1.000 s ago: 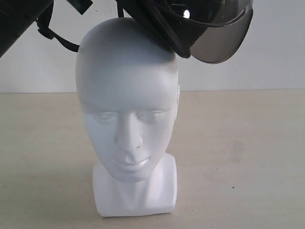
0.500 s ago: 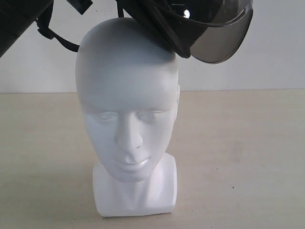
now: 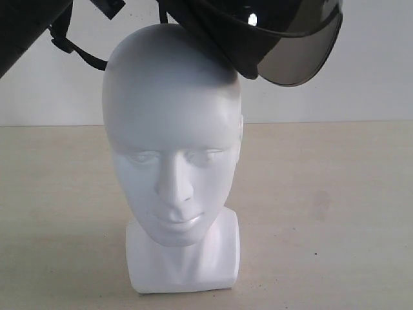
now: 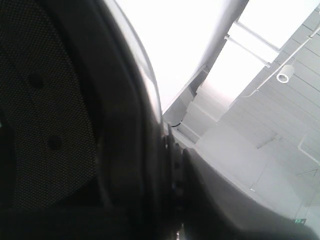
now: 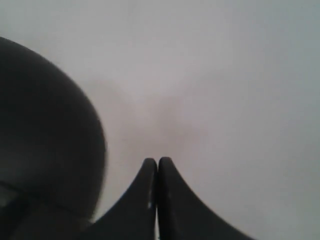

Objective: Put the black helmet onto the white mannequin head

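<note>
Exterior view: the black helmet (image 3: 226,39) hung tilted above the crown of the white mannequin head (image 3: 171,129), off-centre, with its visor (image 3: 300,55) jutting to the right. The left gripper's fingers were hidden, so I could not tell their grip. The right gripper (image 5: 158,165) had its fingers pressed together, empty. If lowered this crooked, the rim might catch the scalp and topple the head.

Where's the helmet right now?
Exterior view: the helmet is at the top edge, right of centre, tilted over the crown of the mannequin head, visor toward the right; not seated.
</note>
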`<state>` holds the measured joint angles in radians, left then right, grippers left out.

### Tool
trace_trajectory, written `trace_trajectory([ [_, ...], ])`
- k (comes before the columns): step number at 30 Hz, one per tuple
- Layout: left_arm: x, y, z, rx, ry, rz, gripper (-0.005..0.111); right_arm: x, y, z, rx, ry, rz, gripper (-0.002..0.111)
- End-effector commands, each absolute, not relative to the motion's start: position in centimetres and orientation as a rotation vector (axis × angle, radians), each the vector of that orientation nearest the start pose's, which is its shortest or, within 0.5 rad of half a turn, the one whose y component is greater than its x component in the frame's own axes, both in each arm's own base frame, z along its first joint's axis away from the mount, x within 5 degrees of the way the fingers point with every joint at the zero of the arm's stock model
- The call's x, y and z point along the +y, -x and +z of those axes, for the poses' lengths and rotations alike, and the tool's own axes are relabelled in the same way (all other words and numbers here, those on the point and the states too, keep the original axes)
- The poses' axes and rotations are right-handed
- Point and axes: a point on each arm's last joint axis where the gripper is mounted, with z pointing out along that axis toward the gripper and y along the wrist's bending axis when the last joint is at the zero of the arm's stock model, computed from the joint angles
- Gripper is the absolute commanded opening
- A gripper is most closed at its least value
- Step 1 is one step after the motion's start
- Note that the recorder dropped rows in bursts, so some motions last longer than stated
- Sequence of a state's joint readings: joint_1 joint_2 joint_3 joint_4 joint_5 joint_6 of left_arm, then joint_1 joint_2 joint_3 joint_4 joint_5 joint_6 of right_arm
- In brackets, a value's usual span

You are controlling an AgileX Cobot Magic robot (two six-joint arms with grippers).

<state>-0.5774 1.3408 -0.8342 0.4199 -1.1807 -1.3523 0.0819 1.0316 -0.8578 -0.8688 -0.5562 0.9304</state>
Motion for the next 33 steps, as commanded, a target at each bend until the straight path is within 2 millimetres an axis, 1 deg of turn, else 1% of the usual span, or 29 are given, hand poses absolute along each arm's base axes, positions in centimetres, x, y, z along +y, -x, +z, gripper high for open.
trace_trajectory([
  [1,-17.4,-20.5,39.0,0.974,-0.139,-1.787,0.004,7.3,-22.7,44.0,1.263,0.558,0.538,0.0],
  [4,-17.5,-20.4,38.9,0.977,-0.147,-1.786,0.004,7.6,-22.8,46.1,1.255,0.641,0.5,0.0],
  [8,-17.5,-20.4,38.7,0.988,-0.148,-1.785,0.004,8.3,-22.4,47.4,1.327,0.827,0.497,0.0],
  [9,-17.5,-20.4,38.6,0.992,-0.147,-1.785,0.004,8.3,-22.4,48.0,1.335,0.811,0.531,0.0],
  [10,-17.5,-20.4,38.4,0.998,-0.145,-1.784,0.004,8.3,-22.5,48.2,1.34,0.801,0.548,0.0],
  [13,-17.4,-20.4,38.1,1.006,-0.133,-1.784,0.004,7.7,-22.6,48.9,1.328,0.792,0.525,0.0],
  [16,-17.4,-20.4,38.1,1.005,-0.131,-1.783,0.004,7.2,-22.4,48.8,1.346,0.806,0.562,0.0],
  [19,-17.4,-20.4,38.1,1.001,-0.139,-1.768,0.004,6.9,-22.5,48.1,1.379,0.855,0.635,0.0],
  [22,-17.4,-20.4,38.1,1.003,-0.142,-1.763,0.004,6.9,-23.4,47.3,1.42,0.865,0.697,0.0],
  [24,-17.4,-20.4,37.9,1.011,-0.139,-1.763,0.004,7.0,-24.5,46.3,1.454,0.874,0.741,0.0],
  [28,-17.3,-20.4,37.0,1.041,-0.116,-1.761,0.004,6.9,-26.1,45.1,1.483,0.87,0.749,0.0],
  [30,-17.2,-20.4,36.8,1.048,-0.109,-1.761,0.004,6.7,-26.5,45.4,1.479,0.843,0.707,0.0],
  [33,-17.2,-20.4,36.7,1.044,-0.118,-1.746,0.004,6.7,-26.5,45.8,1.463,0.851,0.694,0.0],
])
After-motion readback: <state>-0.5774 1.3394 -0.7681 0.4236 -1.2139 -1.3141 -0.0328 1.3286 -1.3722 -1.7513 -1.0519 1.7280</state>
